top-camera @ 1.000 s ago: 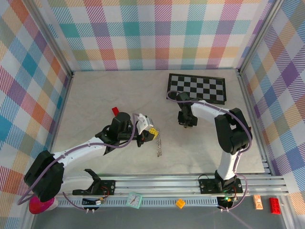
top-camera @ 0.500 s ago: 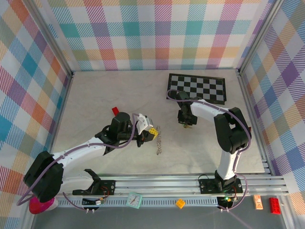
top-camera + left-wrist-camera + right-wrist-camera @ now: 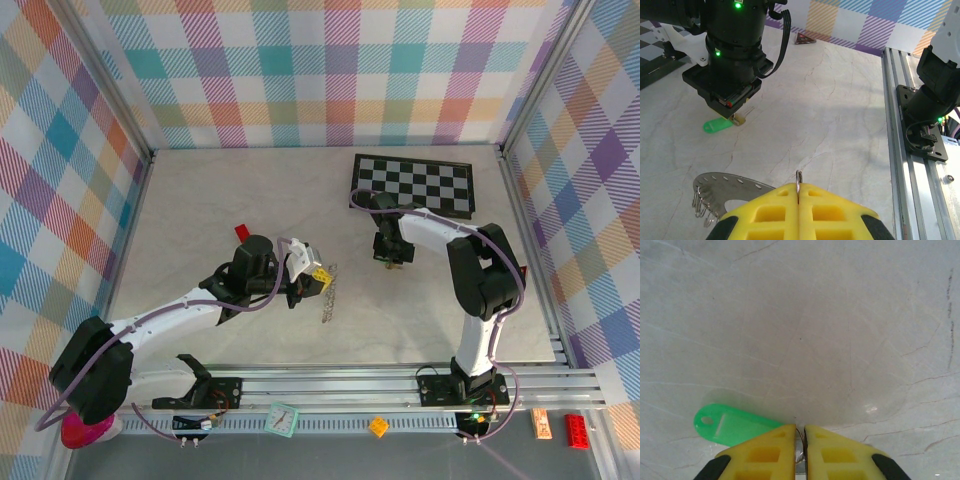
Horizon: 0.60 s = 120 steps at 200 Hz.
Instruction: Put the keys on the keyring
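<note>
Keyring (image 3: pixel 328 300) is with me on the left side. My left pincer (image 3: pixel 798 186) is clamped tight on its thin wire, and the ring hangs from the tips clear of the table (image 3: pixel 200 200), a little left of the middle. I can make out no key threaded on it, so I judge the threading itself is all yet to do.

Further right, my right pincer (image 3: pixel 800 434) is narrowed to a slit around the metal end of the green key (image 3: pixel 732 424), which lies flat on the table. I take that to be the pick-up step.

Room is good, with bare table between my two pincers. A red block (image 3: pixel 241 232) sits just beyond my left wrist and a chequered mat (image 3: pixel 415 185) lies just far of the right pincer. The rail (image 3: pixel 350 385) at the near edge and the walls are well apart from both.
</note>
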Each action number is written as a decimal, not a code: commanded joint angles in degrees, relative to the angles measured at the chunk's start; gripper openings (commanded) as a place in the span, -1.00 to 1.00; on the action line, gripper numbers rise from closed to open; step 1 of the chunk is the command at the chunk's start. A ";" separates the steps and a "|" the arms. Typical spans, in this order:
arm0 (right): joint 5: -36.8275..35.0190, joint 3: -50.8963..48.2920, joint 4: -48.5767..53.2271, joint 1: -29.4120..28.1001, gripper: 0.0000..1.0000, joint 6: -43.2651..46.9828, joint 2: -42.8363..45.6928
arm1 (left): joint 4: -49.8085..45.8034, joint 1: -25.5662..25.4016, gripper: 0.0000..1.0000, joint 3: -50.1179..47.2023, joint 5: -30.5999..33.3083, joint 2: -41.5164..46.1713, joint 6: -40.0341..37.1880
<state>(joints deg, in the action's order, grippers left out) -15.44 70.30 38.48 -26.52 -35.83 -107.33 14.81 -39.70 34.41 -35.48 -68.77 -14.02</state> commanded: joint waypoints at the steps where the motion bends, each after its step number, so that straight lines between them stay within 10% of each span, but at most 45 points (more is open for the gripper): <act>1: -0.53 1.24 1.25 0.46 -0.80 -0.82 -0.36 | 0.40 -0.79 -1.00 1.18 -2.03 1.27 -0.93; 120: 16.93 -5.03 1.03 -1.61 -1.00 14.61 10.04 | 1.58 -0.76 -1.00 1.09 -2.02 -0.23 -0.28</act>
<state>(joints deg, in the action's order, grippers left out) -7.31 68.14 38.50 -26.94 -28.56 -100.90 14.52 -39.70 34.41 -35.53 -68.84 -14.37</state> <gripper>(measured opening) 0.046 0.043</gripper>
